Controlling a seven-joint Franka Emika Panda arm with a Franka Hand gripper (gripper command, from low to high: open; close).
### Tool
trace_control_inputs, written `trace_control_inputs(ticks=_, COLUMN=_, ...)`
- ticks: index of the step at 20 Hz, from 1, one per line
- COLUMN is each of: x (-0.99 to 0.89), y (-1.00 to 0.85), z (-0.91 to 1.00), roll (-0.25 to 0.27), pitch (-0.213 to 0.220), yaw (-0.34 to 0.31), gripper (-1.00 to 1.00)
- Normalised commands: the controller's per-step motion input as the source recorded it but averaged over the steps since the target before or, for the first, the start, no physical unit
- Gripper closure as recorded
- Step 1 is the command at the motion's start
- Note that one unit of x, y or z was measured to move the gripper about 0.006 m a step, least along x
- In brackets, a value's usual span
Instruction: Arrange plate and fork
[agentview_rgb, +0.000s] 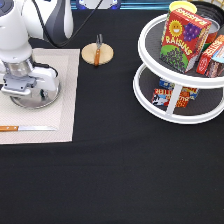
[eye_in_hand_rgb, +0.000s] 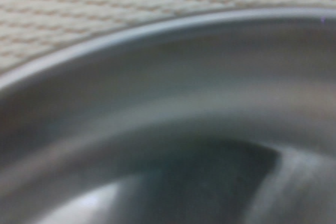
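Note:
The shiny silver plate (agentview_rgb: 48, 94) lies on a beige placemat (agentview_rgb: 67, 65) at the exterior view's left. My gripper (agentview_rgb: 21, 94) is low over the plate's left part, right at its surface, and hides much of it. The wrist view is filled from very close by the plate's rim and bowl (eye_in_hand_rgb: 187, 115), with a strip of the placemat's weave (eye_in_hand_rgb: 67, 25) beyond the rim. The fork (agentview_rgb: 98, 50), with its brown handle and silver tines, lies across a round wooden coaster (agentview_rgb: 90, 56) on the black cloth, to the right of the placemat and apart from the gripper.
A knife with an orange-brown handle (agentview_rgb: 25, 128) lies along the placemat's lower part. A white two-tier turntable rack (agentview_rgb: 172, 107) at the right holds a raisins box (agentview_rgb: 181, 41) and other packets. The arm's body (agentview_rgb: 20, 30) rises at the upper left.

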Motion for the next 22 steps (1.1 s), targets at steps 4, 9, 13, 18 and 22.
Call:
trace_control_inputs(ticks=4, x=-0.28, y=-0.79, z=0.0, roll=0.164, pitch=0.071, yaw=0.0, gripper=-1.0)
trace_control_inputs(ticks=9, x=-0.21, y=-0.52, z=0.05, roll=0.114, pitch=0.052, yaw=-0.001, gripper=-1.0)
trace_control_inputs(ticks=13, x=-0.17, y=0.03, z=0.34, roll=0.006, pitch=-0.005, yaw=-0.028, gripper=-1.0)
trace_control_inputs(ticks=18, x=-0.26, y=0.31, z=0.53, roll=-0.015, pitch=-0.023, yaw=-0.02, gripper=-1.0)
trace_control_inputs(ticks=22, x=-0.23, y=0.51, z=0.59, roll=-0.027, pitch=-0.025, yaw=0.001, gripper=-1.0)
